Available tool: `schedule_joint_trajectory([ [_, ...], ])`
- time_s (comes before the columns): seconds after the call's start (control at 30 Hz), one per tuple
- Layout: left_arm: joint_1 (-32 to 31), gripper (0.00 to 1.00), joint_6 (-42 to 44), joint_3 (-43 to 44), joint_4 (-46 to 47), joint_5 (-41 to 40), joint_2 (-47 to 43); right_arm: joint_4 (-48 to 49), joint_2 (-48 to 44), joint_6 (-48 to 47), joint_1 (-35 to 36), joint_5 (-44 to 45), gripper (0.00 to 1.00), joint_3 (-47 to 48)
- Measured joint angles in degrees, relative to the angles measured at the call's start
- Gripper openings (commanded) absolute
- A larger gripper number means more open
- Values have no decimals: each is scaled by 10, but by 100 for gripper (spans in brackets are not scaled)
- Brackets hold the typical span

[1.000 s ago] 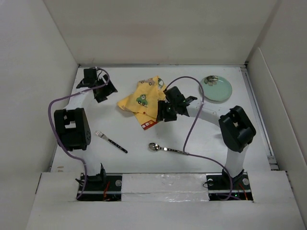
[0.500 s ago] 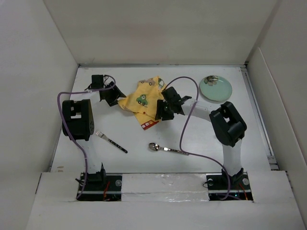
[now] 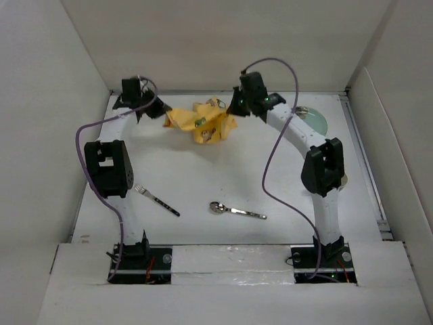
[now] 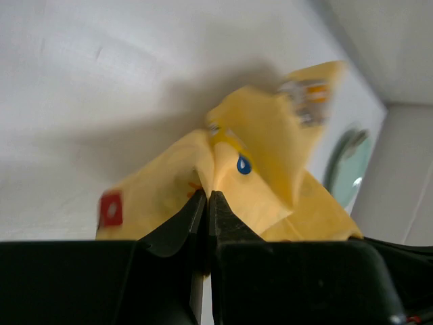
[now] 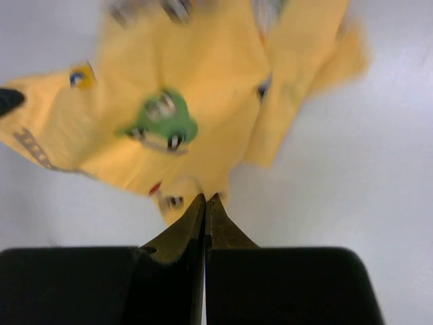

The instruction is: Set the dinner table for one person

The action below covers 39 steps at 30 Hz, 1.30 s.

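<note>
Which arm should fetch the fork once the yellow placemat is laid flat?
Left, probably. The left gripper and right gripper both pinch the placemat, but the fork lies beside the left arm's elbow, far from the right arm.

A yellow placemat (image 3: 203, 122) (image 4: 270, 156) (image 5: 203, 101) printed with cartoon vehicles hangs bunched and creased at the far end, a green car showing on one fold. A fork (image 3: 155, 199) lies at the near left, tines pointing far-left. A spoon (image 3: 237, 210) lies to its right, well apart, bowl leftward. A pale green plate (image 3: 314, 122) (image 4: 348, 169) sits far right, partly hidden.
</note>
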Motion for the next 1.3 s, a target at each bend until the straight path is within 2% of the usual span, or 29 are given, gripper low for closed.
schedule_joint_trajectory([
  [0.17,0,0,-1,285,-27,-65,7,-91,67,-57,-55,52,0,366],
  [0.2,0,0,0,338,-28,-76,6,-94,70,-66,-65,57,0,412],
  [0.27,-2,0,1,410,-21,-87,-5,-88,38,-80,-84,55,0,439],
  [0.33,-18,0,8,426,-21,-97,-40,-67,-23,-96,-90,53,0,390],
  [0.4,-37,0,25,387,-8,-113,-92,-49,-106,-120,-83,62,0,289],
  [0.47,-43,0,37,289,6,-122,-169,-31,-174,-144,-70,70,0,195],
  [0.63,-37,0,61,-43,48,-165,-355,23,-297,-190,-2,113,0,-64],
  [0.7,-32,0,68,-137,48,-175,-379,30,-314,-192,18,120,0,-159],
  [0.73,-32,0,70,-177,47,-178,-381,32,-316,-191,27,125,4,-209],
  [0.77,-33,2,72,-214,45,-178,-378,30,-312,-188,32,127,14,-235],
  [0.8,-33,2,72,-248,37,-178,-373,24,-302,-183,40,130,14,-274],
  [0.83,-35,11,73,-277,26,-180,-367,22,-293,-177,46,130,19,-301],
  [0.87,-35,39,75,-301,15,-187,-362,19,-290,-170,51,134,34,-328],
  [0.9,-34,64,79,-319,-14,-203,-358,6,-289,-163,53,134,53,-351],
  [1.03,-27,65,90,-339,-38,-224,-358,-29,-292,-134,51,138,61,-391],
  [1.13,-23,64,103,-338,-40,-243,-367,-37,-303,-114,36,135,61,-397],
  [1.2,-23,65,108,-330,-45,-253,-369,-36,-310,-101,12,127,54,-398],
  [1.23,-23,65,110,-325,-46,-258,-367,-35,-312,-94,-7,119,36,-398],
  [1.3,-22,66,117,-314,-50,-273,-358,-26,-311,-78,-49,104,17,-399],
])
